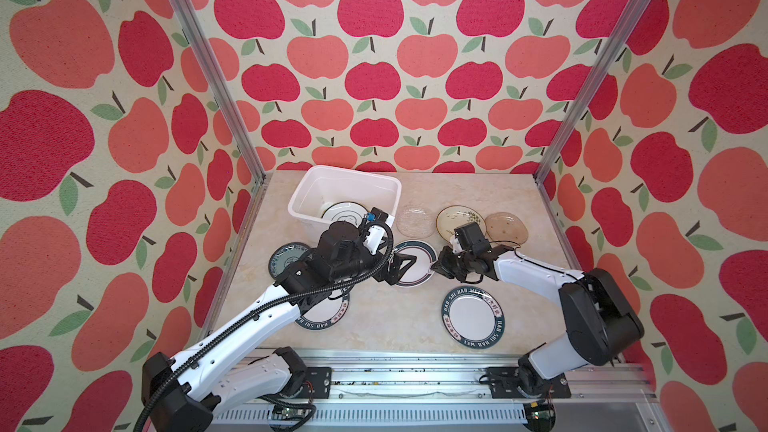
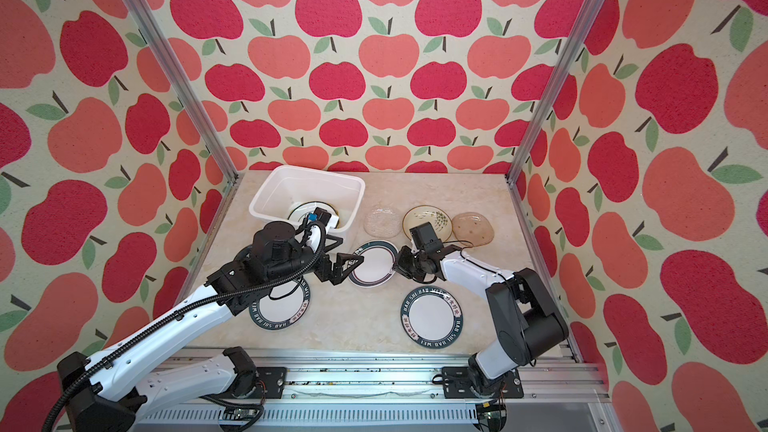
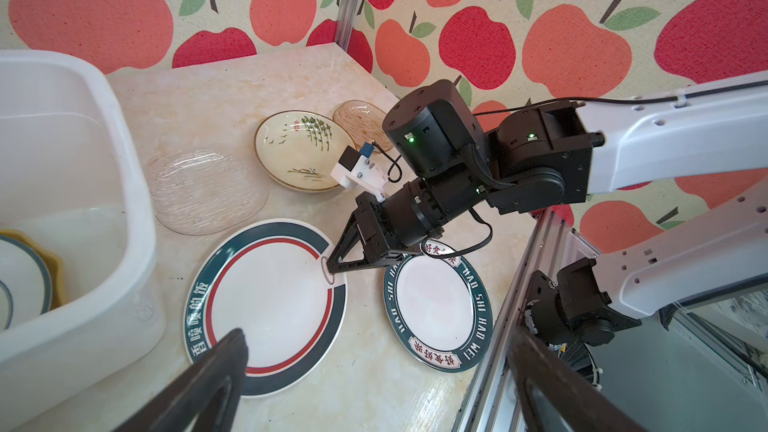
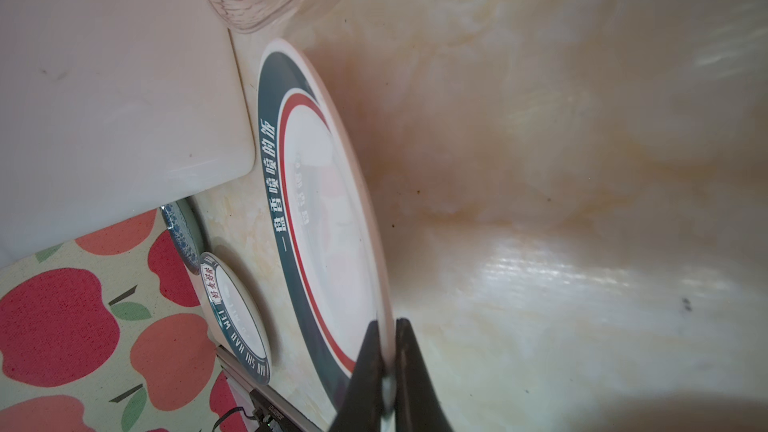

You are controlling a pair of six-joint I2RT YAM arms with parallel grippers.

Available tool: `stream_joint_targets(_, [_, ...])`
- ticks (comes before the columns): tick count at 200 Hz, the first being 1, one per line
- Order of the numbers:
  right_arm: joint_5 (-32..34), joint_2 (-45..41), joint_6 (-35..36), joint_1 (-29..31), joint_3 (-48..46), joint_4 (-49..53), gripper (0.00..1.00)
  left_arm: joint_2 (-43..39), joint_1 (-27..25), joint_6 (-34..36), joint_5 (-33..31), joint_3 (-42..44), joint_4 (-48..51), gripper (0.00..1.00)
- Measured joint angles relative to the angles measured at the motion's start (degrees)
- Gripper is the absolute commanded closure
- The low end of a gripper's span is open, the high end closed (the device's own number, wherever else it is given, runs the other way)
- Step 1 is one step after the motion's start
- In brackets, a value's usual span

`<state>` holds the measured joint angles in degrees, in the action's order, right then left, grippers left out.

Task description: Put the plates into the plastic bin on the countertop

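A white plate with a green and red ring (image 1: 415,263) (image 3: 270,297) lies mid-countertop. My right gripper (image 1: 435,266) (image 4: 388,324) is shut on its right rim, and that edge looks slightly raised. My left gripper (image 1: 400,270) (image 3: 378,338) hovers open over the plate's left rim, holding nothing. The white plastic bin (image 1: 305,195) (image 3: 124,168) stands at the back left with two plates (image 1: 345,213) inside. A clear glass plate (image 1: 415,220), a cream leaf plate (image 1: 453,218) and a brown glass plate (image 1: 509,226) sit behind.
A green-lettered plate (image 1: 473,317) lies front right on the countertop (image 1: 395,326). Another lettered plate (image 1: 322,315) lies partly under my left arm, and a blue patterned plate (image 1: 284,257) sits at the left. Aluminium rails (image 1: 415,371) edge the front, and apple-print walls close the other sides.
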<state>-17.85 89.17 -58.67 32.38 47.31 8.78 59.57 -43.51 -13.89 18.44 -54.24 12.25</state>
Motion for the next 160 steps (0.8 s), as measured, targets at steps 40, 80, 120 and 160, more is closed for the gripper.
stream_joint_targets(40, [-1.09,3.15,-1.31,0.52,0.09,-4.59,0.98,-0.02,0.00,-0.20,0.00,0.00,0.24,0.01])
stream_joint_targets(80, [-1.29,4.83,-1.44,0.61,1.84,-4.63,0.88,-0.02,0.00,-0.20,0.00,0.00,0.44,0.01])
stream_joint_targets(120, [-0.68,7.45,-1.97,0.61,2.51,-3.54,0.79,-0.02,0.00,-0.17,0.00,0.00,0.68,0.01])
stream_joint_targets(160, [-0.66,8.70,-2.97,0.61,2.51,-2.91,0.74,-0.02,0.00,-0.17,-0.02,0.00,0.85,0.01])
